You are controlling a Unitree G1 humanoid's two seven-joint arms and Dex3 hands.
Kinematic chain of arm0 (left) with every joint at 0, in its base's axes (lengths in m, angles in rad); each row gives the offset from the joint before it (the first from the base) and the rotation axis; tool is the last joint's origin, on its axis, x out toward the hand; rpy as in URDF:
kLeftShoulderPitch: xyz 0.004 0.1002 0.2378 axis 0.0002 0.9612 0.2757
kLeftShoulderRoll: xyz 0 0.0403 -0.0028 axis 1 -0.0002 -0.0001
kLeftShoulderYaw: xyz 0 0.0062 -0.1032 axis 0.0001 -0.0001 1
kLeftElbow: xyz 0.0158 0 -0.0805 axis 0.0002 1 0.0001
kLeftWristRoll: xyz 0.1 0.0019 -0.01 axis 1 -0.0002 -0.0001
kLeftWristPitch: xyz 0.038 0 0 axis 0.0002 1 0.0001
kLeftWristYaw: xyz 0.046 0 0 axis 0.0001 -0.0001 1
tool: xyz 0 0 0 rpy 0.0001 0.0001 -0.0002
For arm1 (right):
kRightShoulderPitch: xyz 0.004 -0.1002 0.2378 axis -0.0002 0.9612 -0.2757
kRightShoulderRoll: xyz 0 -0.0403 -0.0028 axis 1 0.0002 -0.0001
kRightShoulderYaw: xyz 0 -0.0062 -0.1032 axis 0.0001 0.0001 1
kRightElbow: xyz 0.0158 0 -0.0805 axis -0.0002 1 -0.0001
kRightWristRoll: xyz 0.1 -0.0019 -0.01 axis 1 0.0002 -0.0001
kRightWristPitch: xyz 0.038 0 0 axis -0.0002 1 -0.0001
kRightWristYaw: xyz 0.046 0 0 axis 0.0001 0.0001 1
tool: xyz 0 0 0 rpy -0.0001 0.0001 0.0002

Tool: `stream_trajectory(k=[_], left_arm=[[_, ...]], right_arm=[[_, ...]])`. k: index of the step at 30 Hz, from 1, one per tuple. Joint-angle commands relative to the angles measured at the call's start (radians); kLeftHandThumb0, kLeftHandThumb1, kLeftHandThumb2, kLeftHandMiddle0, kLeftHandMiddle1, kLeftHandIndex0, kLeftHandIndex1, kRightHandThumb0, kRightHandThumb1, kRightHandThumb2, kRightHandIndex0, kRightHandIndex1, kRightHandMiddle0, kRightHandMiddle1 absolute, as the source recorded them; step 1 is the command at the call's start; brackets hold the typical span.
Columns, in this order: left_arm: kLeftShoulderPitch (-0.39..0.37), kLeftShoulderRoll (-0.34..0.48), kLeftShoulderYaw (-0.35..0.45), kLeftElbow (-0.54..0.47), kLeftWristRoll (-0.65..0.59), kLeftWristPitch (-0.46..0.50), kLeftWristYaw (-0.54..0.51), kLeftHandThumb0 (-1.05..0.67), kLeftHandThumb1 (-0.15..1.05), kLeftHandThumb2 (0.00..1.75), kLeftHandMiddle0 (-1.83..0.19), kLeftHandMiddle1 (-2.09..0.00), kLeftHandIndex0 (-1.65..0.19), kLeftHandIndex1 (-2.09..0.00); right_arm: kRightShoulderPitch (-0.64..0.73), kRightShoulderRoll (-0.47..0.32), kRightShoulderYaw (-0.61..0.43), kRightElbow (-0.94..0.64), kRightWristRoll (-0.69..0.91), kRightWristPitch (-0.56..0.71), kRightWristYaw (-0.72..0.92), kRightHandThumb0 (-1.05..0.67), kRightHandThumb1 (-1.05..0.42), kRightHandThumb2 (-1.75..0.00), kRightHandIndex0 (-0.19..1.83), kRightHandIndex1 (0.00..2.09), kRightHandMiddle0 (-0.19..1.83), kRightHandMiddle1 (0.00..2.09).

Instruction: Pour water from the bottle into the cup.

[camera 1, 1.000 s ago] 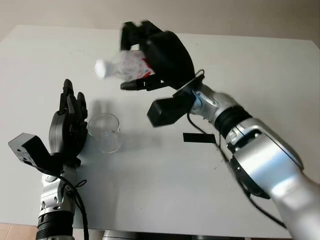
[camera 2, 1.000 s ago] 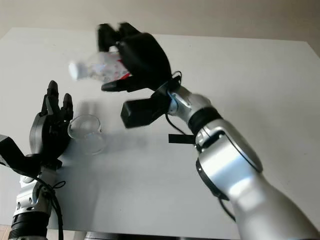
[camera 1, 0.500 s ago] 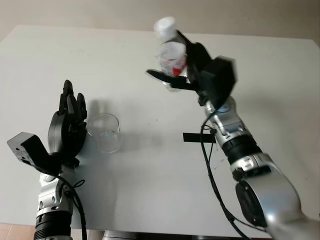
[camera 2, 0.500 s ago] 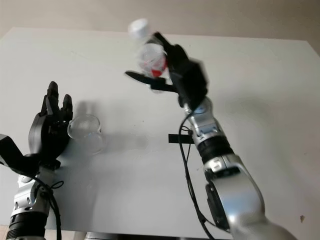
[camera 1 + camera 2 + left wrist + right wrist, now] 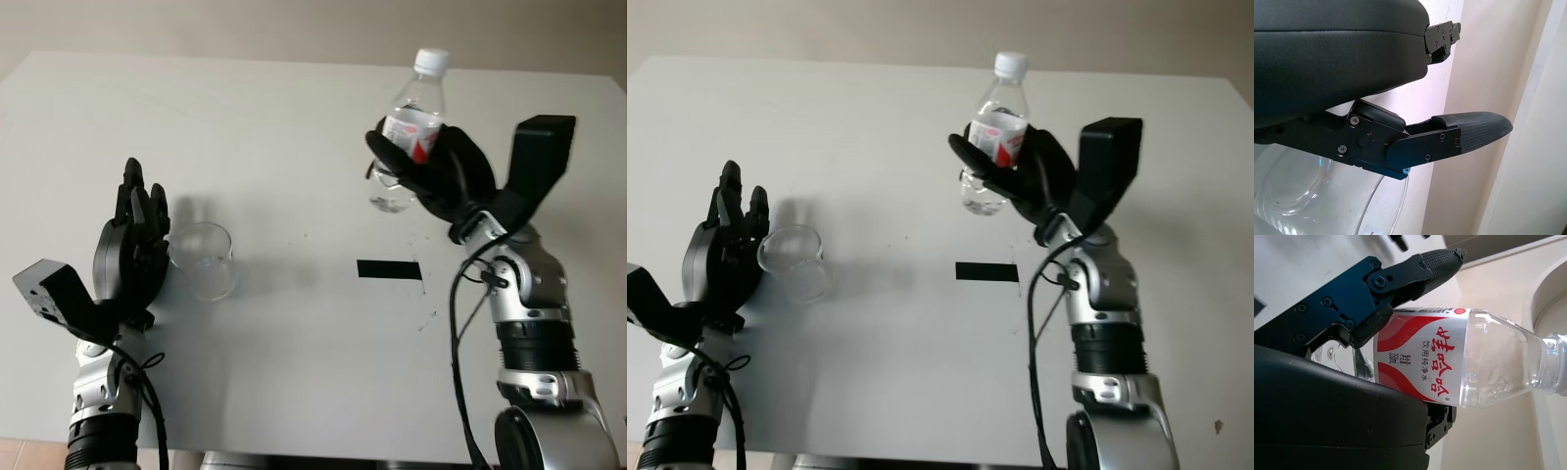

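- Right hand (image 5: pixel 436 176), seen from the head camera's left eye, is closed around the middle of the bottle (image 5: pixel 407 127) and holds it upright above the table (image 5: pixel 294 392), white cap on top, well apart from the cup.
- Left hand (image 5: pixel 132 250) stands by the cup (image 5: pixel 204 259), its palm just beside the glass wall; whether its fingers grip the cup I cannot tell. A black tape strip (image 5: pixel 389 269) lies on the table between the two hands, nearer the right one.
- From the right eye, the same layout holds: the cup sits against the left hand, with the bottle off to the side and higher.
- At the left wrist, a black fingertip (image 5: pixel 1474 129) reaches past the cup's clear rim (image 5: pixel 1327 196).
- At the right wrist, the bottle's label (image 5: pixel 1420 355) is white with red swooshes and red Chinese characters; a smaller line ends in what looks like 饮用纯净水, and a volume figure reads 350ml.
- Judging the step: the bottle is upright and away from the cup, so the pour looks finished or not begun. A pour would need it carried over the rim and tipped.
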Motion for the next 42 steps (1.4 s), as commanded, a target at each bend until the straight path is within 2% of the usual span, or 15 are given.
stream_trajectory(k=[1,12,15,25,30,42], left_arm=[[0.021,-0.006,-0.002,0.008,-0.002,0.006,-0.005,-0.85,1.05,0.62,0.19,-0.01,0.19,0.00],[0.021,-0.003,0.000,0.004,-0.005,0.016,-0.014,-0.85,1.05,0.62,0.19,0.00,0.19,0.00],[0.021,0.001,0.000,0.007,0.000,0.007,-0.017,-0.85,1.05,0.63,0.19,0.00,0.19,0.00],[0.016,0.010,0.006,0.002,-0.003,0.023,-0.008,-0.85,1.05,0.64,0.19,-0.02,0.19,0.00],[0.017,0.015,0.008,0.003,-0.006,0.022,-0.017,-0.85,1.05,0.63,0.19,-0.01,0.19,0.00],[0.015,0.020,0.017,0.009,-0.011,0.022,-0.036,-0.84,1.05,0.62,0.19,-0.01,0.19,0.00]], right_arm=[[0.027,-0.017,0.001,-0.047,-0.018,-0.003,-0.005,-0.24,-1.05,-0.30,1.43,2.09,1.05,2.09],[0.129,-0.001,0.047,-0.095,-0.098,-0.084,0.010,-0.22,-1.05,-0.30,1.28,2.09,1.00,2.09],[0.161,0.019,0.059,-0.090,-0.098,-0.125,0.021,-0.21,-1.05,-0.32,1.28,2.09,1.01,2.09],[0.188,0.065,0.063,-0.115,-0.070,-0.072,0.008,-0.23,-1.05,-0.32,1.35,2.09,1.17,2.09],[0.206,0.077,0.057,-0.107,-0.056,-0.071,0.014,-0.23,-1.05,-0.32,1.34,2.09,1.16,2.09],[0.243,0.091,0.062,-0.042,-0.091,-0.154,0.005,-0.21,-1.05,-0.32,1.30,2.09,1.13,2.09]])
